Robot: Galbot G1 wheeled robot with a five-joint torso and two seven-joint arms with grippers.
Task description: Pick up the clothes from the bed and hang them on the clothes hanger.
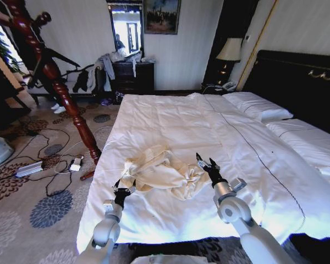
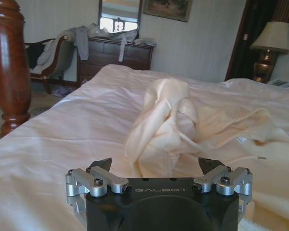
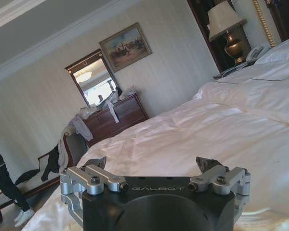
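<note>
Far left: the red-brown wooden coat stand [image 1: 60,88] rises from the patterned carpet [image 1: 38,209] beside the bed [image 1: 236,165]. Lower left: my left gripper [image 1: 124,186] lies low at the near-left edge of the cream long-sleeved shirt [image 1: 164,171], its dark fingers [image 2: 100,165] spread apart, with a raised fold of the shirt [image 2: 161,130] directly ahead of the gap. Centre: the shirt lies crumpled on the white duvet [image 1: 170,121], near the foot edge of the bed. Right of the shirt: my right gripper [image 1: 207,162] is held above the duvet just beside the shirt's right edge, fingers [image 3: 97,162] parted and gripping nothing. Far right: white pillows [image 1: 258,107] against the black headboard [image 1: 302,77].
</note>
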